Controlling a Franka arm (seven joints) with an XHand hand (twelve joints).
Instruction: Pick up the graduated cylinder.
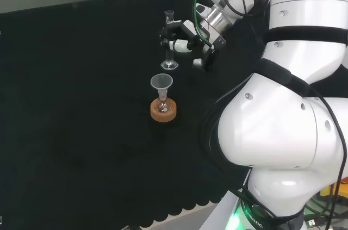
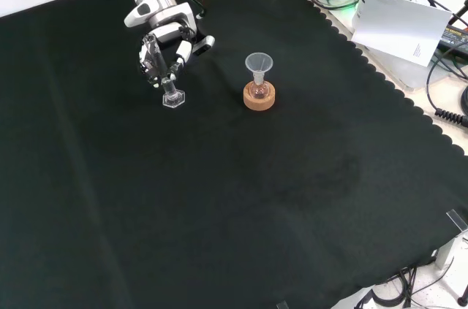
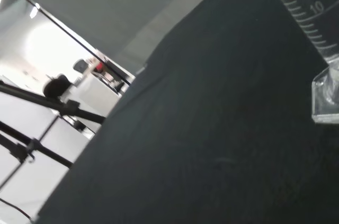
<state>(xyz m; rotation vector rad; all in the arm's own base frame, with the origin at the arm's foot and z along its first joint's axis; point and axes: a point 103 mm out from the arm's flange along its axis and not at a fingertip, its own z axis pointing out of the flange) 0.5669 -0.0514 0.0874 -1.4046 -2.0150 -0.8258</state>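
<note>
Graduated cylinder: clear, with printed scale marks and a flat clear foot, close and large in the wrist view. In the head view it stands upright in the upper middle of the frame, foot on the cloth; in the front view it is at upper left.

Hand: black and white, fingers curled round the cylinder's tube, coming in from the top of the front view. In the head view it reaches the cylinder from the right.

Funnel: small, clear, seated in the neck of a small flask on a cork ring, just below the cylinder in the head view. In the front view the funnel and cork ring lie to the right of the cylinder, near it but apart, and not between the hand and the cylinder.

Cloth: black, scalloped along its edge, otherwise bare.

Room: cables and a sheet of white paper at upper right of the front view; pale floor and dark stands beyond the cloth in the wrist view.
</note>
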